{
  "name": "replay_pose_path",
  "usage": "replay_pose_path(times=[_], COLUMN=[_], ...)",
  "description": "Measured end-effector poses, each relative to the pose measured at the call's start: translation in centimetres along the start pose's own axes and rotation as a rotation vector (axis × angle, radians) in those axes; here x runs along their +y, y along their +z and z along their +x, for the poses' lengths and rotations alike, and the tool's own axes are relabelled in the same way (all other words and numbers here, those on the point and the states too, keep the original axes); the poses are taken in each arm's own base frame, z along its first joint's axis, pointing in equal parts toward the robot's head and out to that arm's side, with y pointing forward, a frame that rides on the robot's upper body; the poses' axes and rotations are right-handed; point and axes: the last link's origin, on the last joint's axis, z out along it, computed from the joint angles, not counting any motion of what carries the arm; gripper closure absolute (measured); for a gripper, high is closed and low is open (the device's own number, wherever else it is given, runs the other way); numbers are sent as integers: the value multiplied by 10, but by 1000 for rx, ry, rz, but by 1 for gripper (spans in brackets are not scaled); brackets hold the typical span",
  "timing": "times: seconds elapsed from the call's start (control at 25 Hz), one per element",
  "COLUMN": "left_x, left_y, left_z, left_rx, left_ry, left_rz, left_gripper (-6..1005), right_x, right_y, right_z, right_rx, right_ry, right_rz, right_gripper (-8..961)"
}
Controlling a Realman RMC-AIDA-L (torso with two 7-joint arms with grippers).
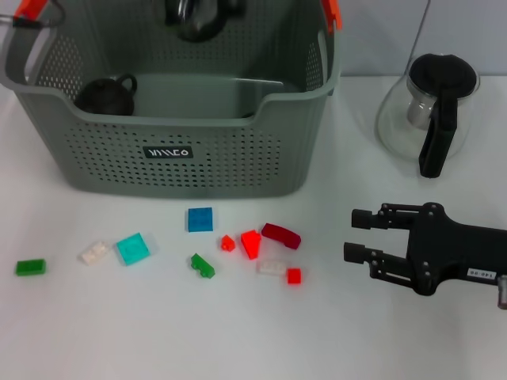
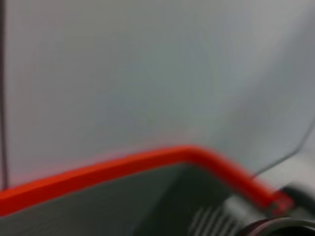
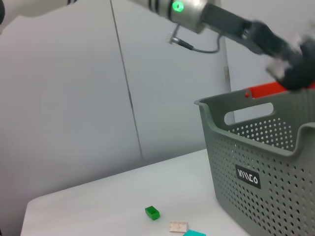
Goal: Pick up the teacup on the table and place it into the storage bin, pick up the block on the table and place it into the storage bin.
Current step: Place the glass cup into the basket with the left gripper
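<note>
The grey storage bin (image 1: 182, 158) stands at the back left of the table. It also shows in the right wrist view (image 3: 275, 196). A dark teacup (image 1: 105, 95) lies inside the bin at its left end. My left gripper (image 1: 194, 17) hangs over the bin's far side. Several small blocks lie on the table in front of the bin, among them a blue one (image 1: 200, 219), a cyan one (image 1: 132, 248) and a red one (image 1: 251, 242). My right gripper (image 1: 360, 234) is open and empty, low over the table to the right of the blocks, pointing at them.
A glass pot with a black handle (image 1: 432, 111) stands at the back right. A green block (image 1: 30, 267) lies far left near the table's front. The left wrist view shows the bin's orange handle, its grey side, a round rim and a wall.
</note>
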Motion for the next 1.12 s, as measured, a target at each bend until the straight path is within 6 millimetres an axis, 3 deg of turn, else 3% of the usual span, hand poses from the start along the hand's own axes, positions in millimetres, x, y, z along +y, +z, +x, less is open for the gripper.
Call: replay_pose_path(times=[0.28,0.68,0.92,1.0,1.12], left_x=[8,15,17,17,17], left_y=[46,75,79,74,62], left_z=[-12,-39,-40,-34,-25], left_rx=[-251,-375,-389,-354,-277], left_ry=[160,249,248,239,204], left_rz=[271,283,277,286,281], left_gripper=[962,962,962,827,737], right_x=[0,0,0,-1,-1], right_y=[2,3,2,1,0], right_z=[0,0,0,0,-1], right_rx=[-3,-3,0,1,-2], right_ry=[2,3,13,14,14], right_rz=[-2,2,1,1,3], right_gripper=[430,429,430,430,430])
